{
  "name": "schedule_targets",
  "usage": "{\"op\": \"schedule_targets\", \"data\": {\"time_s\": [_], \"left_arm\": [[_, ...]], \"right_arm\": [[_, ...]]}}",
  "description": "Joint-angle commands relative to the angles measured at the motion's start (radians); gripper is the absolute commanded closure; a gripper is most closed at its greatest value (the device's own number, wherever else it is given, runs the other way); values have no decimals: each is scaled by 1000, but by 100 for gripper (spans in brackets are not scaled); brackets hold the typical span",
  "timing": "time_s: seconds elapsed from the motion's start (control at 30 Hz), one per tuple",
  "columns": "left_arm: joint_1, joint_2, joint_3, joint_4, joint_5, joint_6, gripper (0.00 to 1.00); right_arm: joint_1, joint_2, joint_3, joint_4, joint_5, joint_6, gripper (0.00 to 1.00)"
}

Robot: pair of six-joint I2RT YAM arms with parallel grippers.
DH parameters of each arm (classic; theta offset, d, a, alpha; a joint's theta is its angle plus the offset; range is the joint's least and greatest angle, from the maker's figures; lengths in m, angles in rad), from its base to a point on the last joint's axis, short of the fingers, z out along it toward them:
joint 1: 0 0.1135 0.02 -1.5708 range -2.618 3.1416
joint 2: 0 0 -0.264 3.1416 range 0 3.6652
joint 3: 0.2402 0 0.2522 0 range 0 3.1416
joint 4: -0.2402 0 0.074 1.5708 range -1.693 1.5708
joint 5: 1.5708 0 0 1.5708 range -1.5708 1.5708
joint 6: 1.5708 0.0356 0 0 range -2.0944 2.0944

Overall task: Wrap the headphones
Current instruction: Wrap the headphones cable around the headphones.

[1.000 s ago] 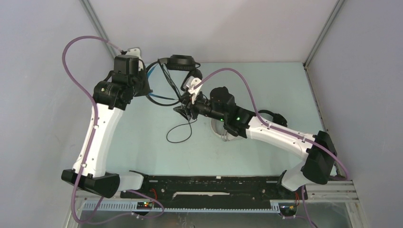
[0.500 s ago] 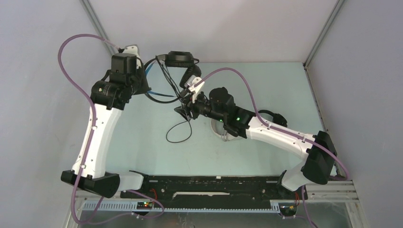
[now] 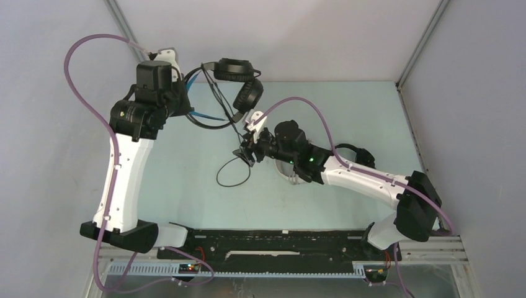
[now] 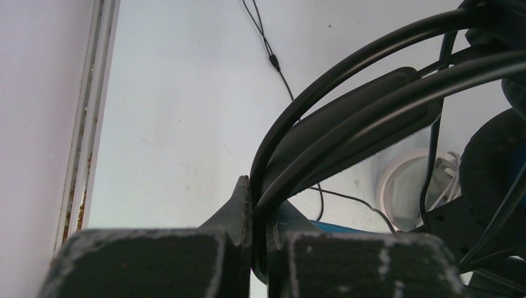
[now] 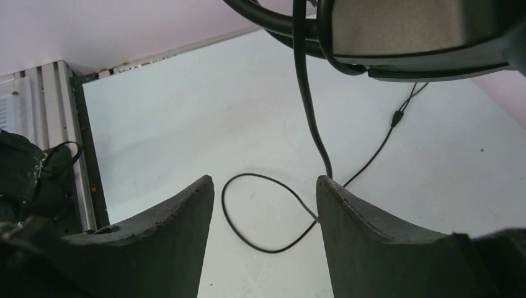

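- The blue-banded headphones (image 3: 237,69) are held up off the table (image 3: 186,198), with the headband clamped between the closed fingers of the left hand (image 4: 260,248).
- A thin cable (image 5: 308,93) is seen hanging down from these headphones, ending in a loop laid on the table beneath them.
- The right hand (image 5: 265,205) is placed just under the same headphones, jaws well apart and nothing gripped. The cable passes between them, close against one finger.
- The white-grey headphones (image 3: 290,172) are lying nearer the arm bases than the blue-banded pair, under the right arm.
- The small black headphones (image 3: 360,152) are set further to the right, partly hidden.
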Motion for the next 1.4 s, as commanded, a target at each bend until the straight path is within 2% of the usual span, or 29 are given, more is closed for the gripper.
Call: {"op": "schedule_targets", "data": {"time_s": [0.0, 0.17, 0.3, 0.57, 0.7, 0.87, 1.03, 1.1, 1.17, 1.23, 1.37], "left_arm": [[2, -15, 78, 52, 59, -15, 100], [2, -1, 111, 42, 75, -20, 100], [2, 30, 185, 12, 110, -22, 100], [2, 29, 199, 22, 128, -25, 100], [2, 46, 219, 15, 126, -25, 100], [2, 53, 227, 17, 128, -23, 100], [3, 63, 255, 4, 64, -4, 100], [3, 67, 268, 4, 77, -1, 100], [5, 55, 266, 13, 94, -2, 100], [18, 40, 263, 22, 128, -3, 100], [66, 6, 229, 57, 281, -14, 100]], "right_arm": [[-37, -40, -53, 154, -50, -13, 36], [-80, -22, -175, 387, -67, -35, 32], [-128, 49, -254, 648, -119, -45, 27], [-139, 231, -219, 773, -186, 18, 26], [-125, 312, -197, 864, -238, 79, 28], [-88, 402, -174, 945, -230, 130, 31], [-90, 486, -173, 1059, -204, 237, 42], [-102, 512, -162, 1102, -200, 273, 59], [-128, 521, -153, 1105, -179, 299, 83], [-155, 515, -152, 1093, -159, 296, 98], [-211, 477, -153, 1016, -149, 246, 100]]}}
